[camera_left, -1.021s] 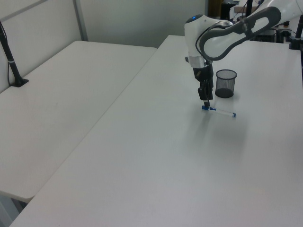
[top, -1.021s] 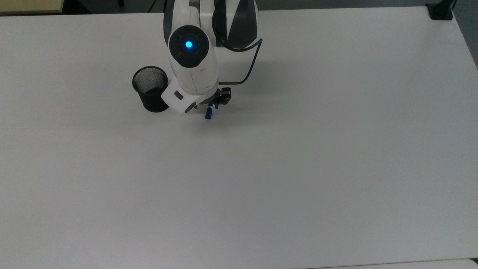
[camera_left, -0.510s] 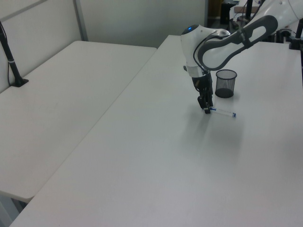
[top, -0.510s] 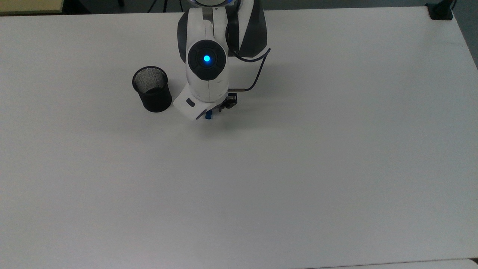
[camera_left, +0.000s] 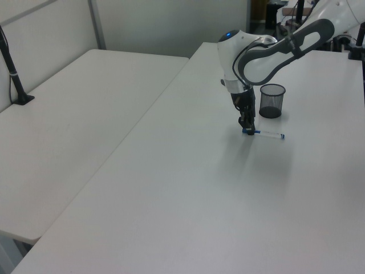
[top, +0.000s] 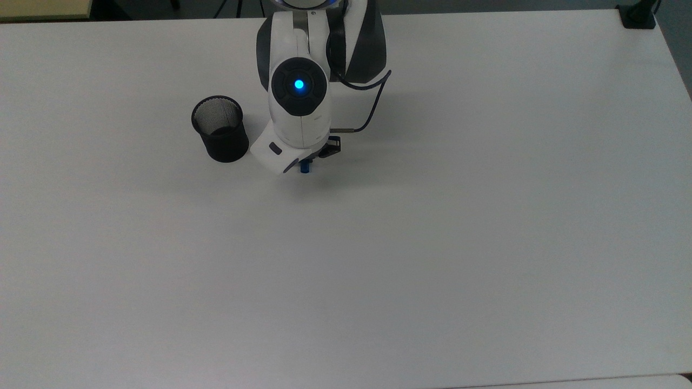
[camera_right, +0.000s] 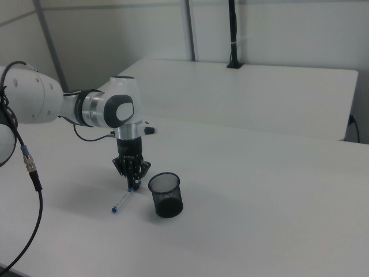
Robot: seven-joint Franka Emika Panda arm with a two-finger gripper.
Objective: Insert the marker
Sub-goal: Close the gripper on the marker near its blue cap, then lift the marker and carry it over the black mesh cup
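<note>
The marker (camera_left: pixel 268 135) lies flat on the white table (top: pixel 432 243), its white barrel pointing toward the left view's right. In the top view its blue cap (top: pixel 305 168) pokes out from under the arm's hand. My gripper (camera_left: pixel 247 128) points straight down at the cap end, low on the table, shut on the marker (camera_right: pixel 121 202). In the right view my gripper (camera_right: pixel 134 183) pinches the pen just left of the black mesh cup (camera_right: pixel 166 195). The cup (top: pixel 219 128) stands upright, a short gap from my gripper (top: pixel 313 158) on the top view's left.
A dark cable (top: pixel 373 102) loops off the wrist. A black clamp (top: pixel 638 16) sits at the table's far right corner in the top view. A second white table (camera_left: pixel 74 125) adjoins on the left view's left, with a black post (camera_left: pixel 12 68).
The arm stayed over the marker's cap end and came down. The fingers went from wide apart to shut on the pen, nudging its cap slightly.
</note>
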